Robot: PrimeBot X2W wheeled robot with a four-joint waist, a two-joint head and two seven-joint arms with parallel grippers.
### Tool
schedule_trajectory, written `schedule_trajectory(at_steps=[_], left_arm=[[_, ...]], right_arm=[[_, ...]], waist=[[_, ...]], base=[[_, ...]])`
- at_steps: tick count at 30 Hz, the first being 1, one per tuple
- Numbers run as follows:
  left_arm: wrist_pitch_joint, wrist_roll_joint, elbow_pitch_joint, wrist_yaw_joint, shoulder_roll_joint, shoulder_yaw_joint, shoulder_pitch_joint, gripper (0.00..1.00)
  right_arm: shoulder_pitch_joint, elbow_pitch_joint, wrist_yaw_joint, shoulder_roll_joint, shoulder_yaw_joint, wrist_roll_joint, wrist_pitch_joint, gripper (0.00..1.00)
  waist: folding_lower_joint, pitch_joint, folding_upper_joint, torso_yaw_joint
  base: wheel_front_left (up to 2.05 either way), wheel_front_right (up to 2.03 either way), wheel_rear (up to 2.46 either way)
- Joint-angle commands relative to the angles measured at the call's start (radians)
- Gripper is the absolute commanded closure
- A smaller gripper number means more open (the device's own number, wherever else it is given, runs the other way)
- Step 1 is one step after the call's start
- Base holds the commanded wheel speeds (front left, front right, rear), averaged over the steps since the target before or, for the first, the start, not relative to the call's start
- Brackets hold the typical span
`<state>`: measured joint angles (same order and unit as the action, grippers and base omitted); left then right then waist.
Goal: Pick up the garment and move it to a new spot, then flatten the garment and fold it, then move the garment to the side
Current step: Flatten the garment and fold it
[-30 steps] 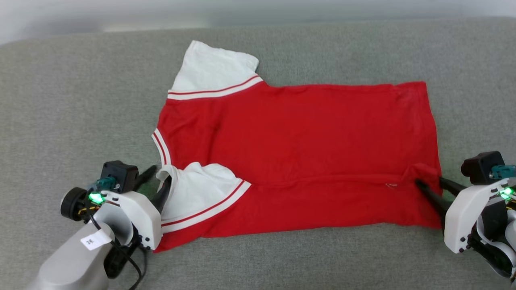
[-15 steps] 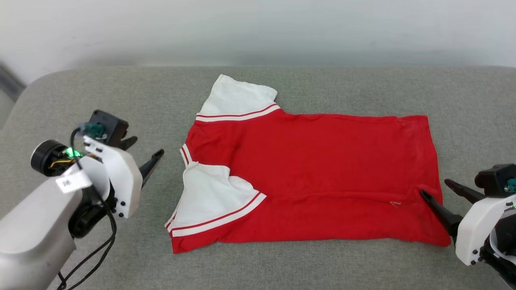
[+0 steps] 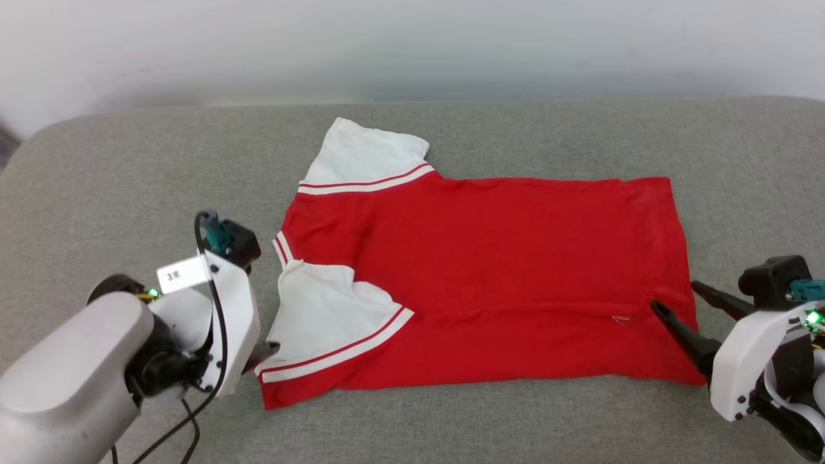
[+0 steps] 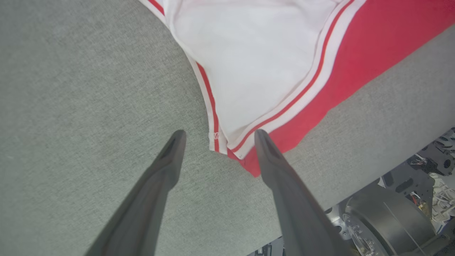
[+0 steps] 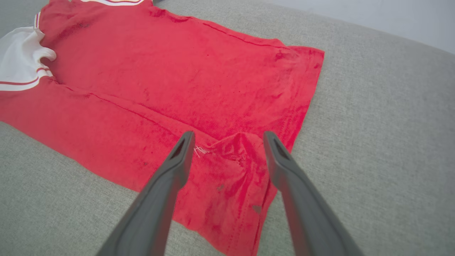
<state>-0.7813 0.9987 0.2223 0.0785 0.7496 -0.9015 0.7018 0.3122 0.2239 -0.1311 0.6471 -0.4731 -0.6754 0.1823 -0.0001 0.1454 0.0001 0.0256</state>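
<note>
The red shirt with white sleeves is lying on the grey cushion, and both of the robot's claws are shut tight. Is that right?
Not quite: the claws are open, not shut. The left wrist view shows the left gripper spread apart at the sleeve corner, and the right wrist view shows the right gripper spread over a bunched hem corner. The red jersey T-shirt with white sleeves does lie on the grey fabric cushion.
</note>
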Motion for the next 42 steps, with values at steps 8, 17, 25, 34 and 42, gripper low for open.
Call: schedule_trajectory(at_steps=[8,17,25,34,42], left_arm=[[-0.009,0.010,0.082,-0.011,-0.033,-0.042,-0.070,0.00],[0.023,0.015,0.155,0.016,-0.065,-0.063,-0.096,1.00],[0.075,0.004,0.096,0.031,-0.034,-0.043,-0.066,1.00],[0.089,-0.025,0.035,0.026,-0.037,-0.048,-0.032,1.00],[0.104,-0.040,0.012,0.025,-0.052,-0.051,-0.019,1.00]], right_arm=[[0.039,-0.015,0.001,-0.019,-0.004,0.016,0.023,0.00],[0.125,-0.061,0.001,0.051,-0.063,0.011,0.120,0.00],[0.246,-0.114,0.001,0.183,-0.164,-0.083,0.472,0.00],[0.248,0.007,0.001,0.133,-0.212,-0.159,0.635,0.00],[0.190,0.144,0.000,0.054,-0.288,-0.158,0.558,0.00]], waist=[[0.0001,0.036,-0.0001,-0.040],[0.0001,0.029,-0.0001,-0.056],[0.0001,0.016,-0.0001,-0.040],[0.0001,0.067,-0.0001,-0.002],[0.0001,0.101,-0.0001,0.020]], base=[[0.00,0.00,0.00],[0.00,0.00,0.00],[0.00,0.00,0.00],[0.00,0.00,0.00],[0.00,0.00,0.00]])
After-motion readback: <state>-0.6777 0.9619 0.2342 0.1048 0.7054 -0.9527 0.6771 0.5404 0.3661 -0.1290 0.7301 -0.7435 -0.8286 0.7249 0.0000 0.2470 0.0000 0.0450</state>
